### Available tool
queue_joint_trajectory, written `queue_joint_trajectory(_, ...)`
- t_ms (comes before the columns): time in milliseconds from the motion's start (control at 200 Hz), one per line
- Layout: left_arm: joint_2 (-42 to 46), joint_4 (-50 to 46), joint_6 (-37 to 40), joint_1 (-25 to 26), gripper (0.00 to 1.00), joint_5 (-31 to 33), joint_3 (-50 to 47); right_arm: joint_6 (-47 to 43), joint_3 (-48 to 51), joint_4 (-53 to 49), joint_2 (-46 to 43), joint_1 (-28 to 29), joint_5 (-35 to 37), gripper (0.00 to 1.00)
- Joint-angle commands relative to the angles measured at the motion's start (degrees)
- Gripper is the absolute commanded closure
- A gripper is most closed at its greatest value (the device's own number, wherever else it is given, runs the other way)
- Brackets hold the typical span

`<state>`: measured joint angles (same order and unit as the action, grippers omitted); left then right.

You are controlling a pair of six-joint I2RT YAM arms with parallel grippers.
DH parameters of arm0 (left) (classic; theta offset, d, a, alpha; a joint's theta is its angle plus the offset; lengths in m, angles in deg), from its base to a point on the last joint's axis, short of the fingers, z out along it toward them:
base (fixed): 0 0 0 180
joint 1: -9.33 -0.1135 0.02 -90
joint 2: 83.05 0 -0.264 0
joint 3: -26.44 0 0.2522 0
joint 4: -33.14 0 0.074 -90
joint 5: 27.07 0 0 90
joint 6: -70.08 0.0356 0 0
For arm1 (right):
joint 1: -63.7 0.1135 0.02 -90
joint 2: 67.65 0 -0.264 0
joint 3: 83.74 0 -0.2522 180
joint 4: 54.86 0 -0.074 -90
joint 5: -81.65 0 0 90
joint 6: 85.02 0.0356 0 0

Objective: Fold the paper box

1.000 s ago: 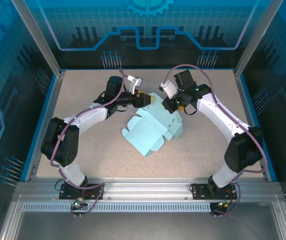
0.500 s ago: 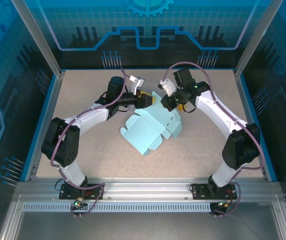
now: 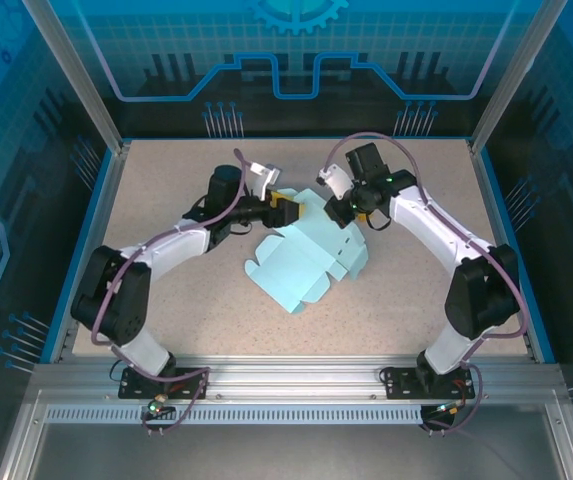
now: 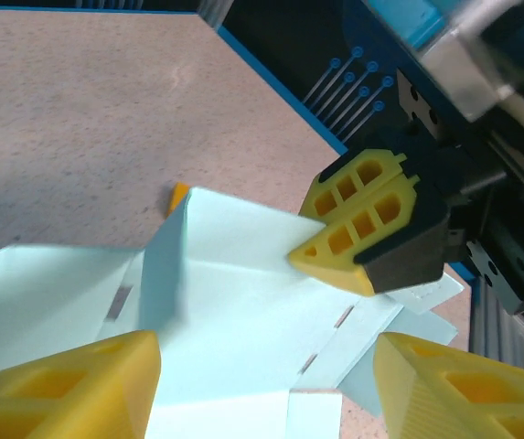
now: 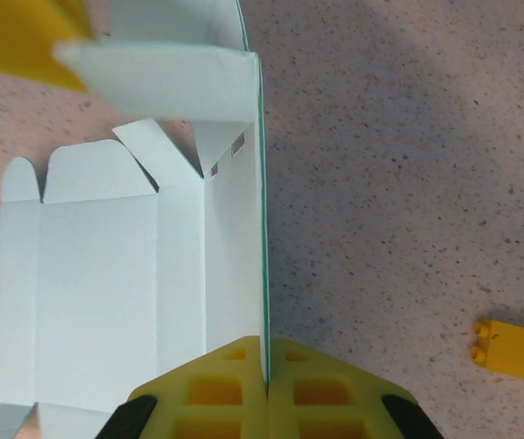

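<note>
The paper box (image 3: 304, 258) is a light blue-teal die-cut sheet, lying mostly flat in the middle of the table with its far flaps raised. My right gripper (image 5: 265, 346) is shut on the sheet's upright far edge, which stands on end between its yellow fingers. In the top view this right gripper (image 3: 343, 211) sits at the sheet's far right corner. My left gripper (image 4: 262, 393) is open and hovers over the sheet's (image 4: 234, 320) far left part, a yellow finger (image 4: 69, 384) on each side and nothing between them. From above, the left gripper (image 3: 287, 208) is at the far left flap.
A small orange piece (image 5: 515, 350) lies on the speckled table to the right of the sheet, and a small orange piece (image 4: 178, 196) also shows behind a raised flap. A blue rim (image 3: 291, 140) and metal posts bound the table.
My left gripper has opened wider and shifted slightly along the sheet's far left flap. The right gripper stays shut on the sheet's edge and has barely moved.
</note>
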<state>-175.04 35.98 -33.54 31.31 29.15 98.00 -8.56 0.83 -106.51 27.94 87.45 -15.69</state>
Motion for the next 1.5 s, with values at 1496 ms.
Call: queue_joint_trajectory(1496, -5.4, -14.04, -8.96, -14.18, 0.28, 25.63, -1.52, -43.82, 27.72, 60.16, 5.57, 20.9, 45.91, 1.0)
